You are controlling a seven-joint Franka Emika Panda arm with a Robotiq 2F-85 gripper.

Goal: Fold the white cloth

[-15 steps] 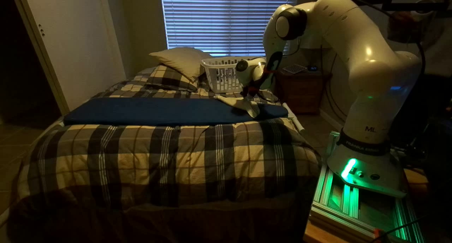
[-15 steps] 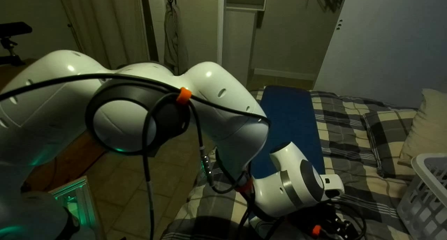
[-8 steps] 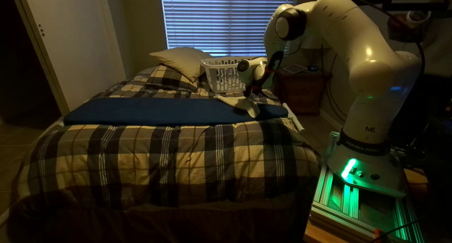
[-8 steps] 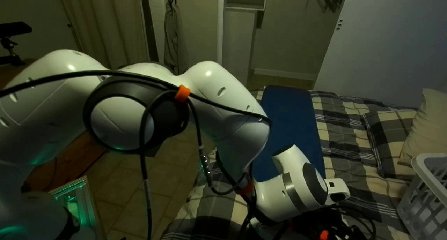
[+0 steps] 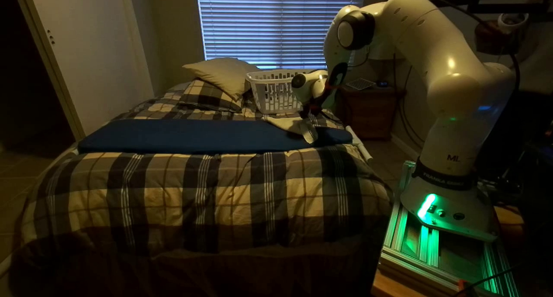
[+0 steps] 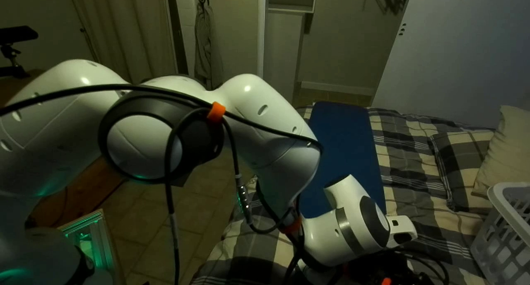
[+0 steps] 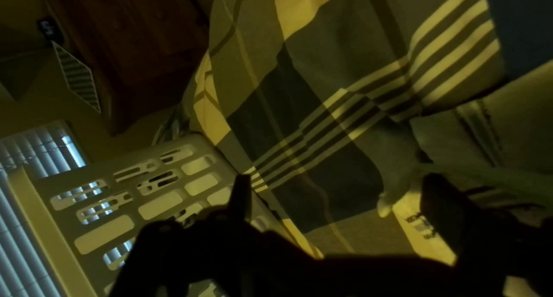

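Observation:
The white cloth (image 5: 287,124) lies crumpled on the near end of the long navy blue ironing board, with one flap hanging toward the camera. In the wrist view the white cloth (image 7: 522,111) fills the right side, and a corner of it points in between the fingers. My gripper (image 5: 309,112) is just above the cloth and appears apart from it. In the wrist view my gripper (image 7: 338,180) is dark, with its fingers (image 7: 241,197) wide apart and nothing held. The white cloth cannot be made out in an exterior view where the arm (image 6: 343,227) covers that area.
A white slatted laundry basket (image 5: 276,92) stands on the bed close behind the gripper; it also shows in the wrist view (image 7: 121,202). A plump white pillow (image 5: 224,72) rests on a plaid pillow (image 5: 209,96). A wooden nightstand (image 5: 367,111) stands beside the bed.
My gripper has risen slightly and shifted a little to the right of the exterior view that shows the cloth. The white cloth looks almost unchanged.

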